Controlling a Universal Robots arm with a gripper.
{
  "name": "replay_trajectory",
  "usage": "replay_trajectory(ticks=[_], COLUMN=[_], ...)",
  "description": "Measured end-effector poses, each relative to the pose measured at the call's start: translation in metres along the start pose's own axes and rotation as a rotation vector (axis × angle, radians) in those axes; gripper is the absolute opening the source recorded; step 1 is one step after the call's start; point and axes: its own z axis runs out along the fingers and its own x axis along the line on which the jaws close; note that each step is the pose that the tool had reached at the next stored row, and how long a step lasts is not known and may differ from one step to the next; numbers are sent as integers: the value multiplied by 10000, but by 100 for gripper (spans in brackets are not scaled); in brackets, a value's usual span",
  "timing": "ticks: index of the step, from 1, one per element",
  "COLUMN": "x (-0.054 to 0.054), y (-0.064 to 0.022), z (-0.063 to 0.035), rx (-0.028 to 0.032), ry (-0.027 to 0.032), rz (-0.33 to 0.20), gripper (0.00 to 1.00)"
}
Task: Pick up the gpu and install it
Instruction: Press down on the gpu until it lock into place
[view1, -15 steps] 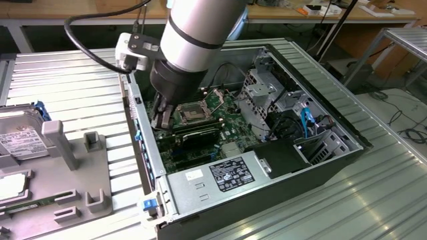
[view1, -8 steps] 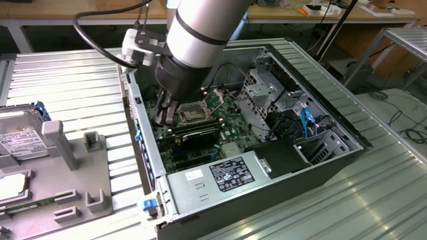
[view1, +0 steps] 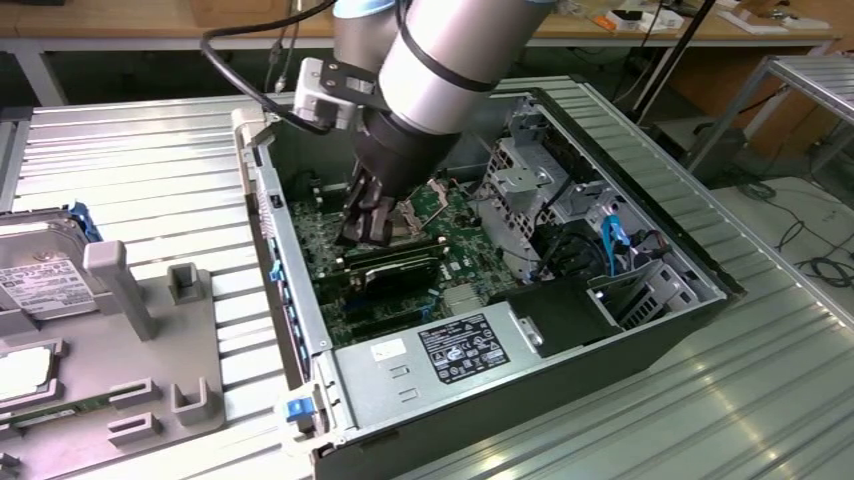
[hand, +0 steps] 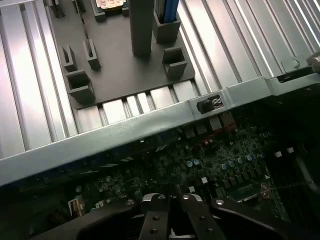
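While your fingers (view1: 363, 225) press closed inside the computer case (view1: 694, 265), installation looks nearly finished.
You have the gpu (view1: 396, 268) standing on the motherboard (view1: 461, 230), directly beneath them; full seating is unconfirmed.

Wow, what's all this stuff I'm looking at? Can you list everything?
PC case: one, black, open on the ribbed table, centre.
Motherboard: one, green, inside the case.
GPU: one, black, low on the motherboard under the claw.
Power supply: one, silver, labelled, near end of the case.
Hard drive: one, silver, exterior view's left edge.
Holder tray: one, grey, left of the case.
Table: one, silver, ribbed.
Arm: one, silver.
Claw: one, black, shut, at the GPU.
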Motion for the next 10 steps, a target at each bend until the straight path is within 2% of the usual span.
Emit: replay_trajectory(ticks=[2,3,5,7,8,10], x=[-23,-33,-41,-47,-48,-48], y=[-47,-74,-96,-115,-118,-118], z=[-55,-71,-84,-95,-99,-99], rx=[-90,-94,-53,11,-3,-11], ry=[-212,-350,-464,-569,-638,-655], rz=[-172,-301,-419,-532,-574,-587], gripper=[11,11,11,11,11,11])
